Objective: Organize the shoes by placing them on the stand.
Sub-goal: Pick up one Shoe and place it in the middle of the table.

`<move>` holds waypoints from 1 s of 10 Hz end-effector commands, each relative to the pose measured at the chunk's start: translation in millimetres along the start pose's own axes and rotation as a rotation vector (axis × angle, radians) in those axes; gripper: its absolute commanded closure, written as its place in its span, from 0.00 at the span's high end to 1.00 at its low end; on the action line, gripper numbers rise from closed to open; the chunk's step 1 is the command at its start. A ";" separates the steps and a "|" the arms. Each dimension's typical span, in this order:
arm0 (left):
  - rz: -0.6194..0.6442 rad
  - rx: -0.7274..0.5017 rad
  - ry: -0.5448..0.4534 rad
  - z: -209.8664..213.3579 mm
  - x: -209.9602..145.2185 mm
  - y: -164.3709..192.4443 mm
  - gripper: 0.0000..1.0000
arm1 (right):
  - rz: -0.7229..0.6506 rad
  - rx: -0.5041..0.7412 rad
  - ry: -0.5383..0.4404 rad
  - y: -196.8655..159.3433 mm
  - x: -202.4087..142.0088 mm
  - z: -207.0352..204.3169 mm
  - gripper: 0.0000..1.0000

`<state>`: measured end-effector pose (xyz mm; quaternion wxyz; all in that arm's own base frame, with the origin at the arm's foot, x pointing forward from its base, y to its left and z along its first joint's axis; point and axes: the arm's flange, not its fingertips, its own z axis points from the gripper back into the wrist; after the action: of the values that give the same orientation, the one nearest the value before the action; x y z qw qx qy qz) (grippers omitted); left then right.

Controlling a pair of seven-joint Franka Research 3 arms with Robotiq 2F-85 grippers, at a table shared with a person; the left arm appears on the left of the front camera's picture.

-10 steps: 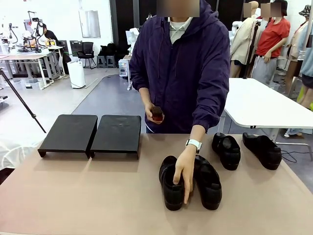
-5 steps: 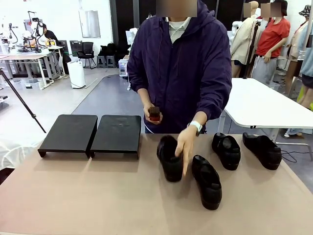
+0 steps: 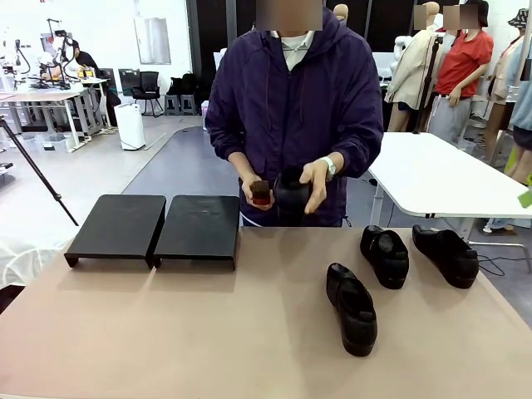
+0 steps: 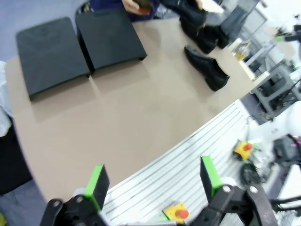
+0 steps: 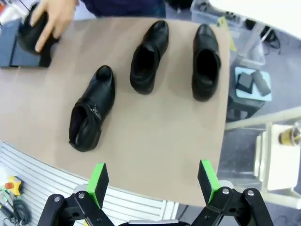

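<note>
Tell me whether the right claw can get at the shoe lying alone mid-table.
Probably yes. That shoe lies by itself on the table, and the right claw hangs open above the table with nothing between. The person's hand is at waist height, holding another shoe.
</note>
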<state>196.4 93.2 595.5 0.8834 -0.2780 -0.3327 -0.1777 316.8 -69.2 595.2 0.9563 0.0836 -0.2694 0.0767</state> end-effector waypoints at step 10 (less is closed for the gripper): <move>-0.016 -0.018 -0.005 0.5 -1.5 -0.2 1.00 | 0.136 -0.092 0.097 30.3 121.3 -238.4 1.00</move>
<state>196.3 93.3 595.4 0.8834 -0.2777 -0.3326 -0.1784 509.6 17.6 457.3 0.9621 0.0098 -0.2341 0.1392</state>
